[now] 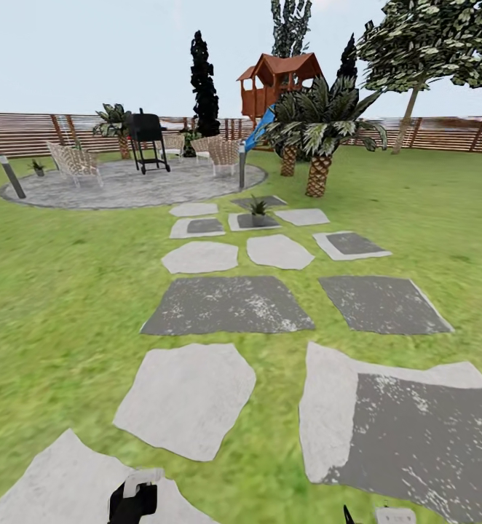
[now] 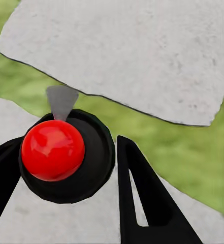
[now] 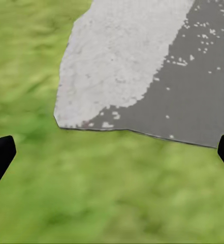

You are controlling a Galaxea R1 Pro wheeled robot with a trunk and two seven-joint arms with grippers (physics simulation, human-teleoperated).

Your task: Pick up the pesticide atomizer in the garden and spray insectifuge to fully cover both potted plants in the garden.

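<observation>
The pesticide atomizer (image 2: 54, 150) shows end-on in the left wrist view: a dark round body with a red ball top and a grey nozzle. My left gripper (image 2: 71, 152) is shut on it, a black finger on each side. In the head view the left gripper (image 1: 132, 503) sits low over a stepping stone, the bottle's pale end (image 1: 143, 482) above it. One potted plant (image 1: 258, 208) stands on a far stepping stone. Another potted plant (image 1: 37, 167) sits at the patio's left edge. My right gripper (image 3: 112, 157) is open over grass, holding nothing.
Grey stepping stones (image 1: 186, 397) lead across the lawn to the round paved patio (image 1: 124, 185) with wicker chairs and a black grill (image 1: 148, 138). A grey bollard light (image 1: 12, 177) stands at its left. Palms (image 1: 317, 138), a playhouse and the slat fence (image 1: 22, 135) lie beyond.
</observation>
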